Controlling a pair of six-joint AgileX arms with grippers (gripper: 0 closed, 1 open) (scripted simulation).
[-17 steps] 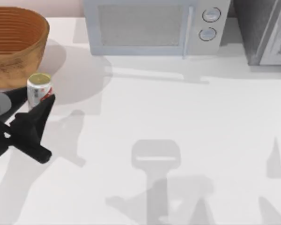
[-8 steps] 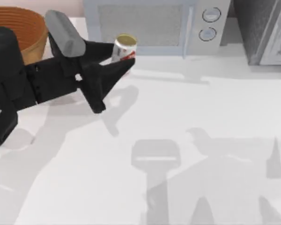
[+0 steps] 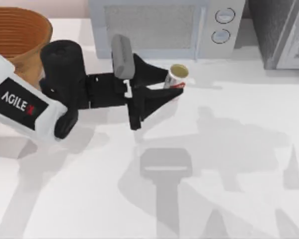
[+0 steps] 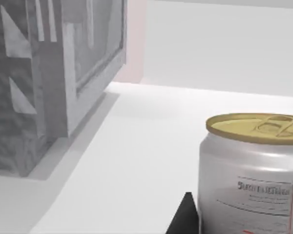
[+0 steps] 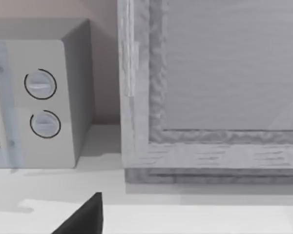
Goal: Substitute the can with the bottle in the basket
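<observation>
Top view: my left end effector (image 3: 169,85) clamps the can (image 3: 176,76) in front of the microwave (image 3: 162,27), at 3 o'clock from the basket (image 3: 20,35). Left wrist view: can (image 4: 251,170) upright above the tabletop (image 4: 122,161). Right wrist view: my right end effector's state I cannot tell.

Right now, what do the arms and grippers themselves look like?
In the top view the left arm has a white shell marked AGILEX in white and red on a black panel. A black wrist block and a grey cylinder follow. The left gripper is matte black with two tapering, pointed fingers. The right wrist view shows a black pointed fingertip.
</observation>
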